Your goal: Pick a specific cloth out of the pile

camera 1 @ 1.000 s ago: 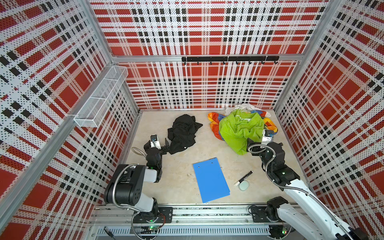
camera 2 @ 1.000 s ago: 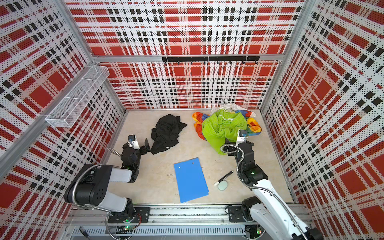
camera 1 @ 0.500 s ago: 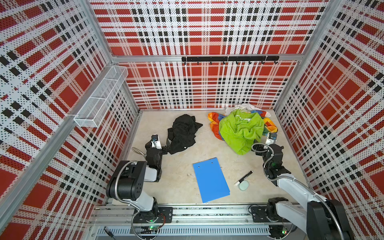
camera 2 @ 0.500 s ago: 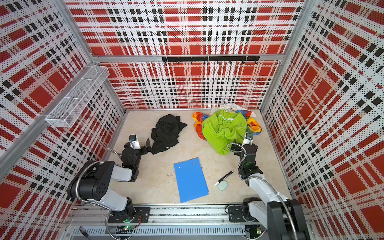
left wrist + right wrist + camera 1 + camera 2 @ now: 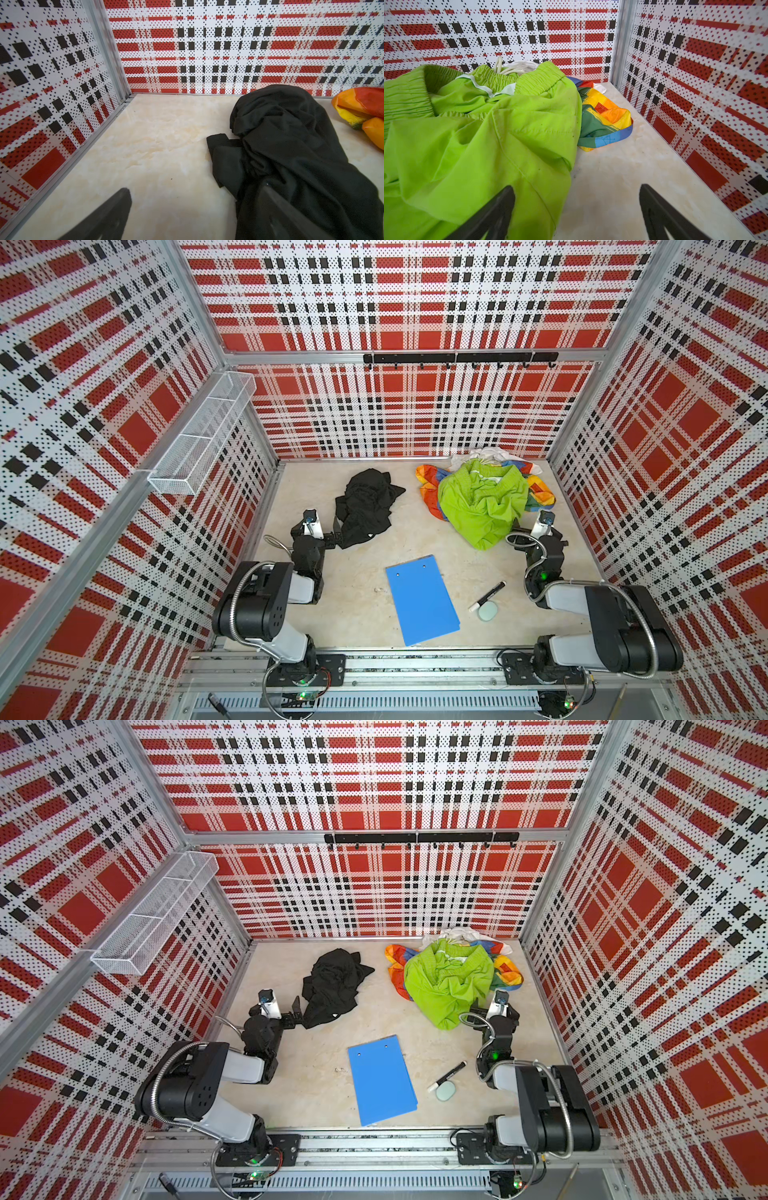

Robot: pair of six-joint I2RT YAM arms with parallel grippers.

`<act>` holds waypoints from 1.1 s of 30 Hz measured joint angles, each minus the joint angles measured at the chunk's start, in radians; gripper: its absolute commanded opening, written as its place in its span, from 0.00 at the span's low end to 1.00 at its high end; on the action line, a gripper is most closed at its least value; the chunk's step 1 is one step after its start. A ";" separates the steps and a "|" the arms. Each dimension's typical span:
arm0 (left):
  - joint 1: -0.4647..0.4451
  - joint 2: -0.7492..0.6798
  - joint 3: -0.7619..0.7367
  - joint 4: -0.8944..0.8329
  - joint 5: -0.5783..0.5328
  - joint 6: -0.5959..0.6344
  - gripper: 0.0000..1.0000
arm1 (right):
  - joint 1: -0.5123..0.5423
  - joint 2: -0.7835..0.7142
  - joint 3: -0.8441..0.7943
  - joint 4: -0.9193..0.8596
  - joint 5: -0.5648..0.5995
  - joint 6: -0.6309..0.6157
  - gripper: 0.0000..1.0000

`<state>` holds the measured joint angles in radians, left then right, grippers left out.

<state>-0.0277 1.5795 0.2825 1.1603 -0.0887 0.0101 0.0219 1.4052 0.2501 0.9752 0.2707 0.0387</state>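
The crumpled black soft cloth lies alone on the beige marbled table, well apart from the heaped pile of lime-green, rainbow and white garments. We hold our left pincer wide at the cloth's edge and our right pincer wide beside the pile, both empty.

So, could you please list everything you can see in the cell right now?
black soft fabric garment: one, black, crumpled, back left.
heap of lime-green, rainbow and white garments: one, mixed, back right corner.
flat blue board: one, blue, front centre.
black marker pen: one, black with white tip, right of the board.
pale green round pad: one, pale green, by the marker's white end.
white wire-mesh basket: one, white, left wall.
black hook rail: one, black, back wall.
left hand: one, black, open, at the black garment's edge.
right hand: one, black, open, beside the heap.
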 measured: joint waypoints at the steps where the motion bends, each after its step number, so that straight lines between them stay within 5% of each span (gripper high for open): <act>1: 0.008 0.000 0.000 0.000 0.028 0.000 0.99 | -0.002 0.017 -0.002 0.024 -0.002 -0.003 1.00; 7: 0.043 0.000 0.000 -0.002 0.127 -0.001 0.99 | -0.042 0.135 -0.033 0.197 -0.084 -0.003 1.00; 20: 0.048 0.000 0.001 -0.009 0.116 -0.017 0.99 | -0.052 0.146 -0.021 0.211 -0.151 -0.006 1.00; 33: 0.066 0.000 0.001 -0.008 0.220 -0.015 0.99 | -0.052 0.146 -0.010 0.232 -0.298 -0.054 1.00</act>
<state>0.0380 1.5795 0.2832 1.1519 0.1310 -0.0051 -0.0303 1.5513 0.2401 1.2076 -0.0269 -0.0154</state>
